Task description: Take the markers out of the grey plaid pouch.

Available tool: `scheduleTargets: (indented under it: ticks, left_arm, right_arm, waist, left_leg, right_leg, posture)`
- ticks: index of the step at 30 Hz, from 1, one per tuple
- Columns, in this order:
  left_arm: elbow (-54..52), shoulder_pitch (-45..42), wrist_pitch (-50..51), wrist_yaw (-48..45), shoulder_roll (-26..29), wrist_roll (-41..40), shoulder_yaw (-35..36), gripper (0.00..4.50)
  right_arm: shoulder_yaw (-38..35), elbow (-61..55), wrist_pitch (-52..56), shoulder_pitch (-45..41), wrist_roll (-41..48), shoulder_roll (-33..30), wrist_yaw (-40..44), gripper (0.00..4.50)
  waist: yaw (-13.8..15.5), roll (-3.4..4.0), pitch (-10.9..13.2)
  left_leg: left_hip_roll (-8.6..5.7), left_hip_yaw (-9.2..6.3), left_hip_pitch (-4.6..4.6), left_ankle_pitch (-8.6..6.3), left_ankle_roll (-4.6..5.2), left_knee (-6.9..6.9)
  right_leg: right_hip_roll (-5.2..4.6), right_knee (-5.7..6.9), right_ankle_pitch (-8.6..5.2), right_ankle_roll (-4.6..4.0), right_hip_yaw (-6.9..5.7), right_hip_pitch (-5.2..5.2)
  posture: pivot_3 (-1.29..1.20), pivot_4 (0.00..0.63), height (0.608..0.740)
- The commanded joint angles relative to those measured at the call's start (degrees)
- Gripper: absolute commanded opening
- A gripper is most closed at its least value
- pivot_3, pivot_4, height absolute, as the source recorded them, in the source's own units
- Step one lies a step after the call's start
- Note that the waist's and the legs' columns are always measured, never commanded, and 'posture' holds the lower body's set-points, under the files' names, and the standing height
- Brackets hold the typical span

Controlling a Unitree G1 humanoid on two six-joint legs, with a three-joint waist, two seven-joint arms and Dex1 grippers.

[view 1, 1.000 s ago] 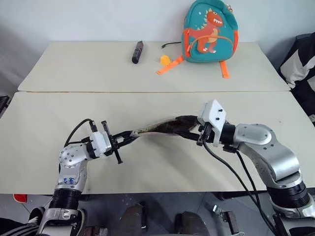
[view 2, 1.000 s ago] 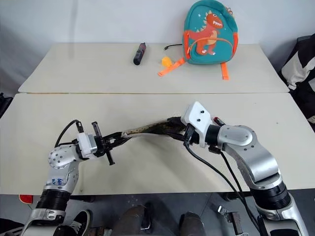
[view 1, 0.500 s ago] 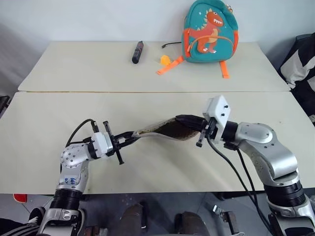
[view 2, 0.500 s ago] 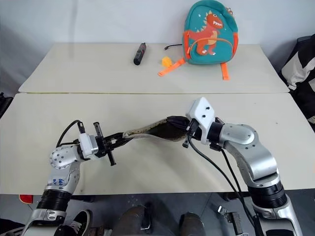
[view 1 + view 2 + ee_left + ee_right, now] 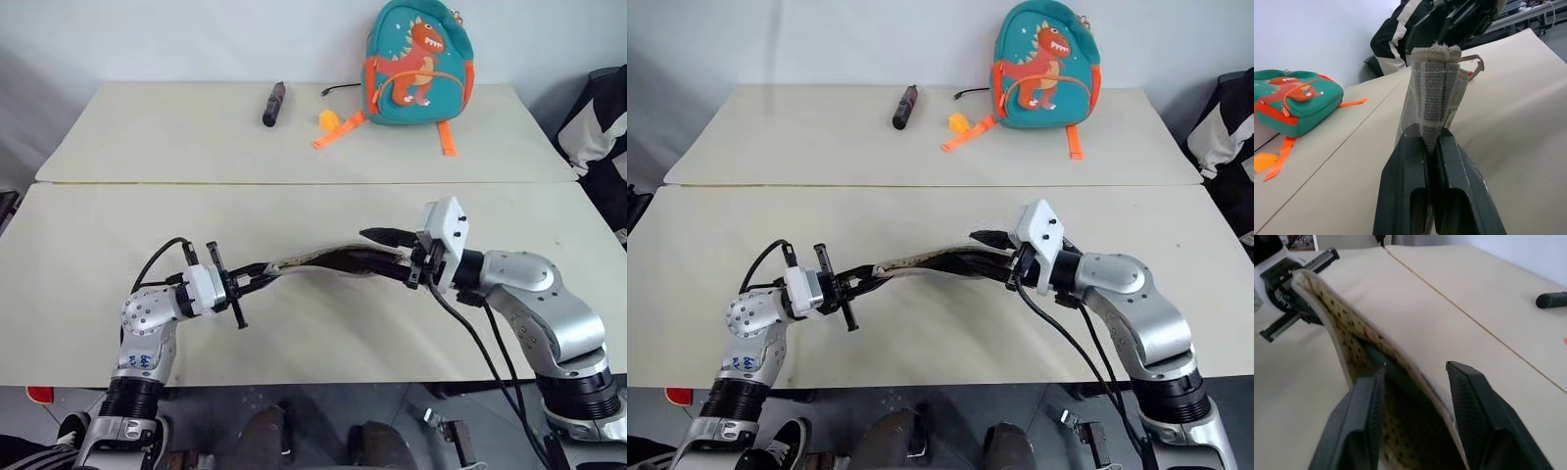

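Grey plaid soft fabric pouch point(image 5: 323, 259) held off the table, right jaws spread at its mouth

Right gripper point(image 5: 390, 247) still stands with its two black fingers apart, one finger point(image 5: 1364, 418) inside the dotted lining and the other outside the rim (nothing visibly caught between them). Left gripper point(image 5: 253, 274) stays clamped on the pouch's far end, stretching it above the cream table point(image 5: 88, 255). A marker's red end shows on the table behind the pouch; I judge the last grab missed, so another reach inside is needed.
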Motion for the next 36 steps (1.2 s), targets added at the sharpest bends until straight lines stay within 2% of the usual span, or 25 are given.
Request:
scheduleTargets:
  ticks: [1,5,15,25,30,36]
  left_arm:
    - [-1.2,0.4,-0.2,0.6,0.2,-0.6,0.7,0.0]
    - [-1.1,0.2,-0.3,0.5,0.1,-0.5,0.5,0.0]
    - [-2.8,-0.1,0.7,-0.2,0.0,-1.0,-0.4,0.0]
    - [-6.8,0.5,3.5,-0.1,-1.4,-1.3,-2.9,0.0]
    - [-7.7,0.1,4.3,0.3,-2.3,-1.2,-3.4,0.0]
    - [-8.1,-0.4,4.9,0.7,-4.3,-0.7,-4.8,0.0]
  right_arm:
    - [-2.7,-3.7,-2.4,1.5,3.0,-1.5,3.1,1.38]
    - [-1.5,-3.4,-4.2,2.7,2.1,-1.8,3.8,0.04]
    - [10.1,3.4,-17.5,1.8,-18.6,-2.6,0.6,0.04]
    - [21.2,12.7,-26.1,-9.6,-38.0,1.7,-4.0,0.04]
    - [23.1,16.6,-28.8,-11.6,-42.5,1.8,-3.7,0.04]
    - [23.9,17.9,-26.7,-12.0,-42.0,4.9,-1.9,0.04]
  waist:
    - [0.0,0.0,0.0]
    - [0.0,0.0,0.0]
    - [0.0,0.0,0.0]
    - [-0.2,0.0,0.0]
    - [0.0,0.0,0.0]
    - [-0.2,0.0,0.0]
  left_leg:
    - [0.0,-0.01,0.01,0.0,0.0,0.0]
    - [0.01,0.0,0.01,0.0,0.0,0.0]
    - [0.0,0.02,0.02,0.0,-0.01,0.01]
    - [0.02,0.02,0.04,0.02,-0.04,0.02]
    - [0.0,0.03,0.0,0.03,-0.03,0.05]
    - [0.02,0.03,0.04,0.03,-0.03,0.05]
  right_leg:
    - [0.0,0.01,0.0,0.0,0.0,0.0]
    - [0.0,0.0,0.0,0.0,0.0,0.01]
    - [0.01,0.01,0.0,0.0,-0.01,0.0]
    - [0.05,0.04,0.0,0.0,0.0,-0.02]
    - [0.04,0.04,0.0,0.0,0.0,0.0]
    - [0.07,0.06,0.0,0.0,0.01,0.0]
  posture:
    - [0.0,0.15,0.74]
    - [0.0,0.15,0.74]
    - [0.0,0.15,0.74]
    - [0.0,0.15,0.74]
    - [0.0,0.15,0.74]
    - [0.0,0.15,0.74]
